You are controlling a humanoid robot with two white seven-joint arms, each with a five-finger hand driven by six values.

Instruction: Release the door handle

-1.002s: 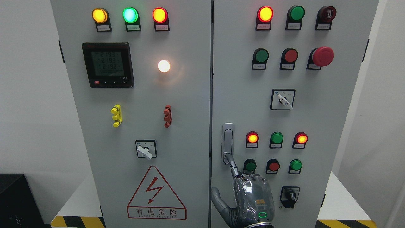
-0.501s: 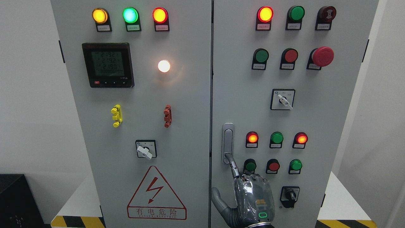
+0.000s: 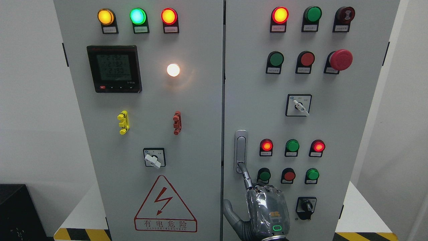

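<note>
Door handle [image 3: 240, 150] on the right cabinet door is touched at its lower end by the right hand's [image 3: 265, 211] extended index finger, other fingers curled, grasping nothing.

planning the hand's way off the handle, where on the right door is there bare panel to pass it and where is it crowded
Bare grey panel lies above the silver door handle, left of the white rotary switch, up to the red round lamp. Right of the handle it is crowded: small lamps and buttons beside the right hand, whose extended finger touches the handle's lower end.

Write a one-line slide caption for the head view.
Right hand presses one extended finger on the door handle's lower end.
</note>
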